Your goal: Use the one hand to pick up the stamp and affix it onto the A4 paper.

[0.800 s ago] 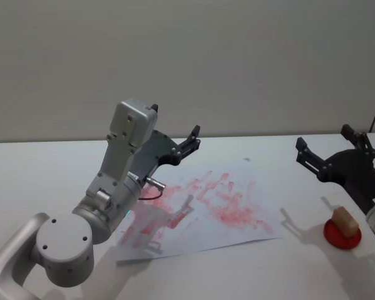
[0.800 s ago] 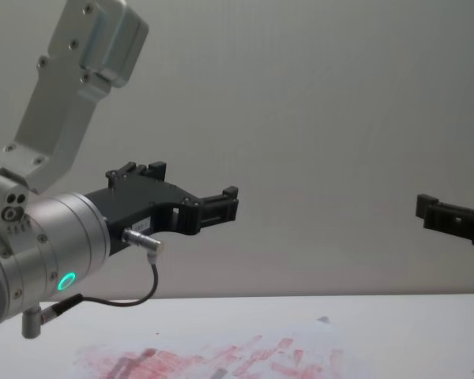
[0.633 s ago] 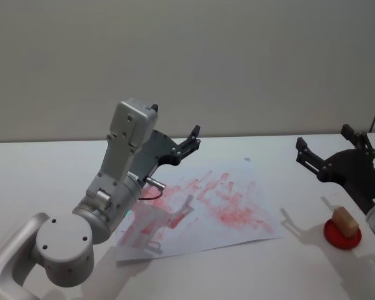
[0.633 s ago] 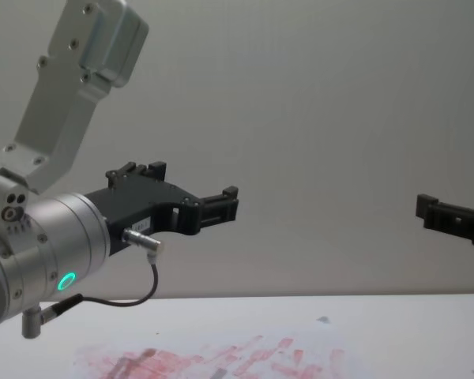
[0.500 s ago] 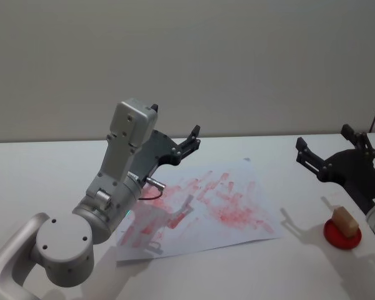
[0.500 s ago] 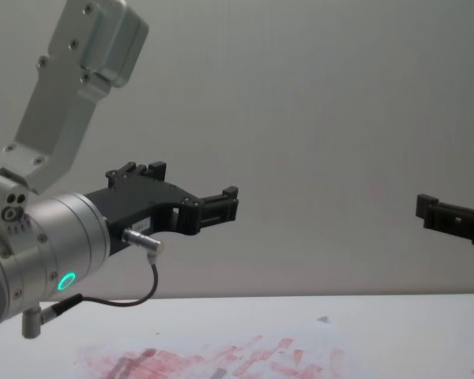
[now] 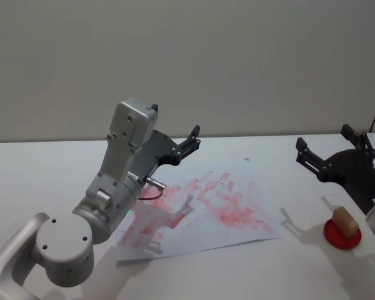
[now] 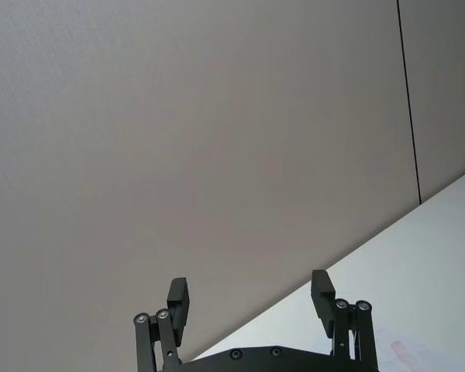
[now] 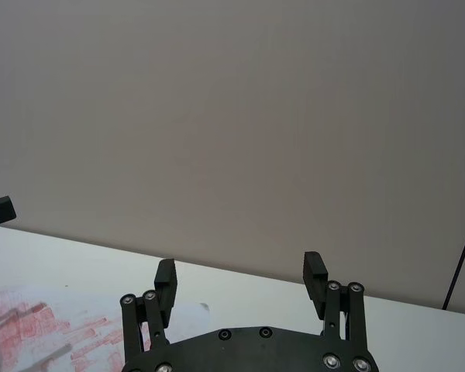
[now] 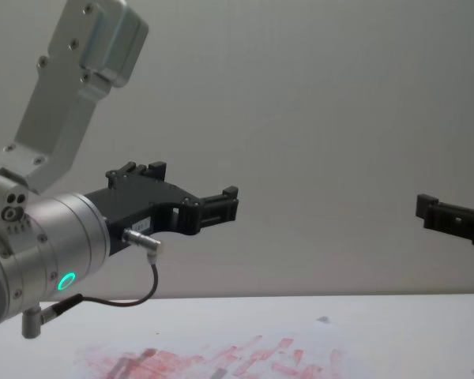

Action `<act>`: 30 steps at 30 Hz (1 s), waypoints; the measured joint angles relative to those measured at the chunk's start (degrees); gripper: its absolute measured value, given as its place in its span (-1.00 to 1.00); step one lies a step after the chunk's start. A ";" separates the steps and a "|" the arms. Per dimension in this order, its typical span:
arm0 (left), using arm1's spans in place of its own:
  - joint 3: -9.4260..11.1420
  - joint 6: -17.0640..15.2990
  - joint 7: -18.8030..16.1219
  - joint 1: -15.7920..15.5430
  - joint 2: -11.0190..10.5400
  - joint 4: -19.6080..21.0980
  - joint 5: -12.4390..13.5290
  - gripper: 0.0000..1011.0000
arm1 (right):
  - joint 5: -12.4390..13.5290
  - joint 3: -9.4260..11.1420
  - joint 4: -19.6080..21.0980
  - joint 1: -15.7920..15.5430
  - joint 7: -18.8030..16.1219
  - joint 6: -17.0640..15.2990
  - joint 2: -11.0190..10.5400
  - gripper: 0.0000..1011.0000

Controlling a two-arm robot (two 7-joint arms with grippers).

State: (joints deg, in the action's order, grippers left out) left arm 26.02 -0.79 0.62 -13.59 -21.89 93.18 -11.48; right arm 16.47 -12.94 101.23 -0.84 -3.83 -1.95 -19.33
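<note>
- counting one stamp, sitting on one red pad at the table's right side, well apart from the one a4 paper.
- two hands, both spread: left hand is hovering over the paper's left part, right hand is hanging raised near the stamp.
- head view is giving stamp and pad; chest view is giving both hands side-on above the red prints.

the left arm covers the left part of the a4 paper in the head view, and the chest view's bottom edge cuts the sheet off. the right gripper runs off both views' right edge behind its fingers. the stamp hides its underside against the red pad.
</note>
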 joint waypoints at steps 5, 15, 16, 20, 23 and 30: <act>0.00 0.00 0.00 0.00 0.00 0.00 0.00 0.98 | 0.00 0.00 0.00 0.00 0.00 0.00 0.00 0.98; 0.00 0.00 0.00 0.00 0.00 0.00 0.00 0.98 | 0.00 0.00 0.00 0.00 0.00 0.00 0.00 0.98; 0.00 0.00 0.00 0.00 0.00 0.00 0.00 0.98 | 0.00 0.00 0.00 0.00 0.00 0.00 0.00 0.98; 0.00 0.00 0.00 0.00 0.00 0.00 0.00 0.98 | 0.00 0.00 0.00 0.00 0.00 0.00 0.00 0.98; 0.00 0.00 0.00 0.00 0.00 0.00 0.00 0.98 | 0.00 0.00 0.00 0.00 0.00 0.00 0.00 0.98; 0.00 0.00 0.00 0.00 0.00 0.00 0.00 0.98 | -0.01 0.01 0.00 0.00 0.00 0.00 0.00 0.98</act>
State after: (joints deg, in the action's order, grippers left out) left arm 26.03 -0.79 0.62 -13.59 -21.89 93.17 -11.48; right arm 16.46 -12.93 101.23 -0.84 -3.83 -1.95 -19.33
